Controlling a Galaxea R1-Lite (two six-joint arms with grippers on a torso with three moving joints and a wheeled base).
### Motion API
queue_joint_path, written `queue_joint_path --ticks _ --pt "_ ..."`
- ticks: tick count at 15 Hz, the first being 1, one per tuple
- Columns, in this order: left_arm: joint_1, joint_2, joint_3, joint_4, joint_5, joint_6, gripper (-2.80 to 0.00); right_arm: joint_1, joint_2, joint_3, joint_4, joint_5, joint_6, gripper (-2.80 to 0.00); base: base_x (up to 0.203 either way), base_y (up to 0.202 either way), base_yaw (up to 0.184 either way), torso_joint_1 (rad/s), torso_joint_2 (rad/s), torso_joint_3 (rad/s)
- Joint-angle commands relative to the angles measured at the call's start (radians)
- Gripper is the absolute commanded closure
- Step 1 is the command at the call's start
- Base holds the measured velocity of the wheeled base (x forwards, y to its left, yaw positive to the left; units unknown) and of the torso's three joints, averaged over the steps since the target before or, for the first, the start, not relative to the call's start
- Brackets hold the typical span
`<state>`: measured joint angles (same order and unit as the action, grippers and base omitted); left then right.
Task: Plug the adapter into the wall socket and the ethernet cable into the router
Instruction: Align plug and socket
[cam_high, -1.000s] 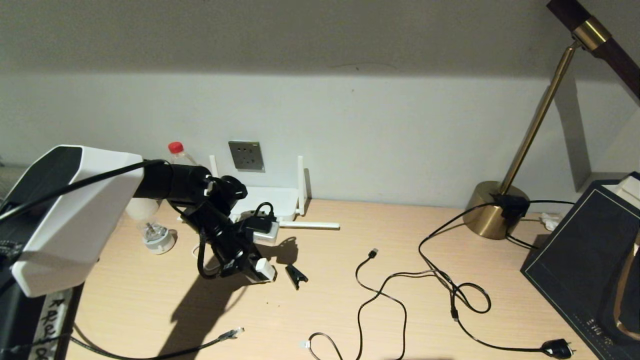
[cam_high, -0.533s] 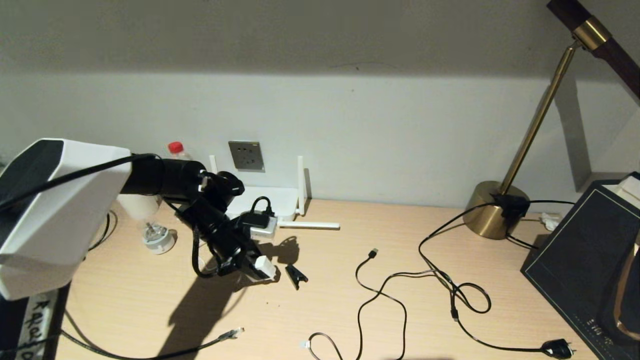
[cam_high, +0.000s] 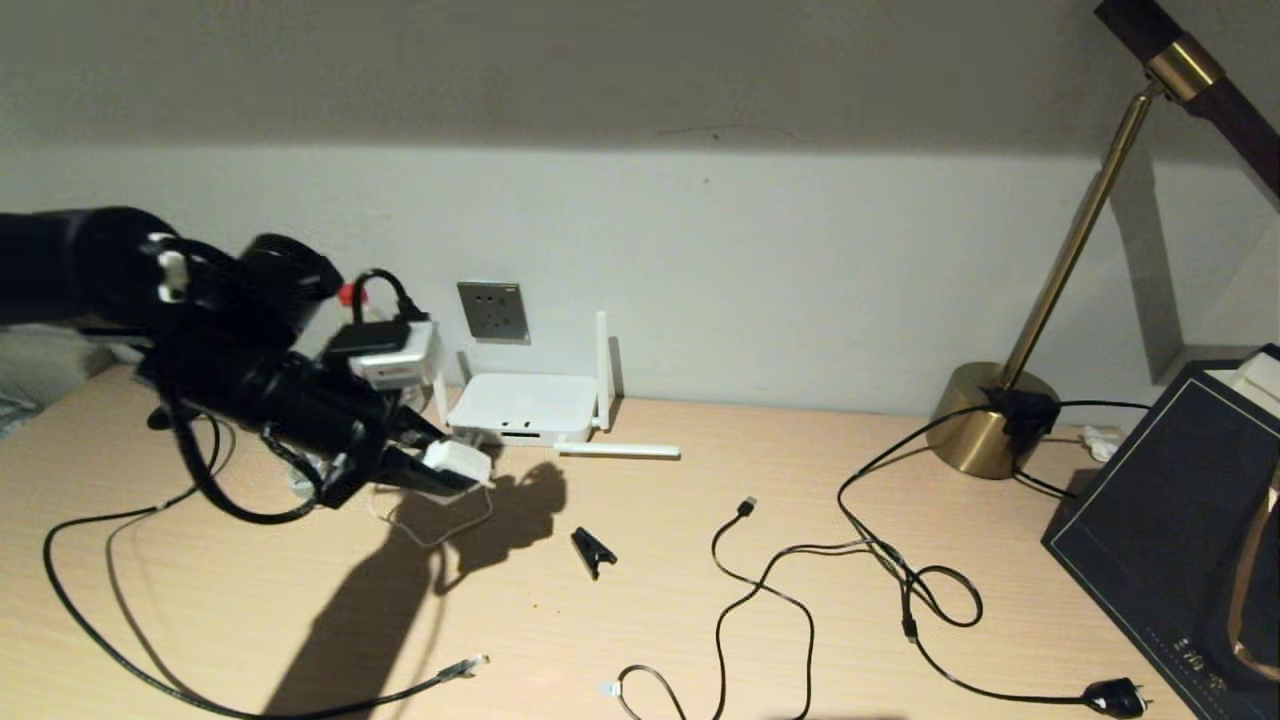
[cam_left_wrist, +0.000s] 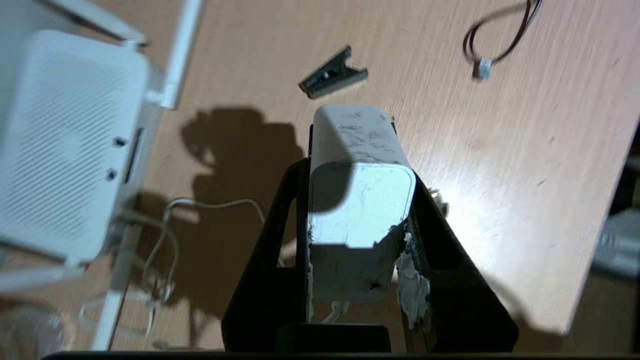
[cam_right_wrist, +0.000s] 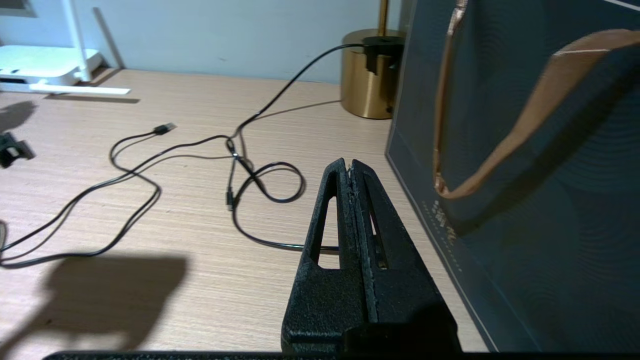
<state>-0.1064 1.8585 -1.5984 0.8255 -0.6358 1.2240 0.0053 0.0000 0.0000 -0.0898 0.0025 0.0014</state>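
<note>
The wooden surface (cam_high: 700, 620) is being lit from above, and on the right a brass lamp (cam_high: 1000, 410) is standing beside a dark paper bag (cam_high: 1170, 500). The router (cam_high: 522, 407) is seen lying flat against the wall, just below and right of the wall socket (cam_high: 492, 311). The adapter (cam_high: 455, 461) is being gripped by the left gripper (cam_high: 440, 468), its fingers (cam_left_wrist: 280, 240) closed on both white sides; it is being held above the surface, in front of and left of the router, its thin white cord hanging down behind. The ethernet cable (cam_high: 100, 630) is seen trailing along the near left of the surface, its clear connector lying free. The right gripper (cam_right_wrist: 352, 172) is being kept closed and empty near the bag. A small black clip (cam_high: 592, 550) is lying right of the adapter.
</note>
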Motion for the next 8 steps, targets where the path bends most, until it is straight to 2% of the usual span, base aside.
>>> queue_joint_path --ticks 1,4,5,6,8 --pt "0.042 -0.19 0.036 -0.009 -0.036 -0.245 0.0 0.001 0.002 0.035 -0.001 0.001 0.0 0.0 0.0 0.0 0.0 0.0 0.0 0.0" --pt "0.077 -0.289 0.109 -0.104 -0.24 -0.774 0.0 0.001 0.002 0.035 -0.001 0.001 0.0 0.0 0.0 0.0 0.0 0.0 0.0 0.0" --pt "0.099 -0.324 0.161 -0.144 -0.344 -0.924 0.0 0.001 0.002 0.035 -0.001 0.001 0.0 0.0 0.0 0.0 0.0 0.0 0.0 0.0" --pt "0.131 -0.344 0.232 -0.175 -0.42 -1.0 0.0 0.001 0.002 0.035 -0.001 0.001 0.0 0.0 0.0 0.0 0.0 0.0 0.0 0.0" --pt "0.178 -0.359 0.358 -0.206 -0.475 -1.049 0.0 0.001 0.002 0.035 -0.001 0.001 0.0 0.0 0.0 0.0 0.0 0.0 0.0 0.0"
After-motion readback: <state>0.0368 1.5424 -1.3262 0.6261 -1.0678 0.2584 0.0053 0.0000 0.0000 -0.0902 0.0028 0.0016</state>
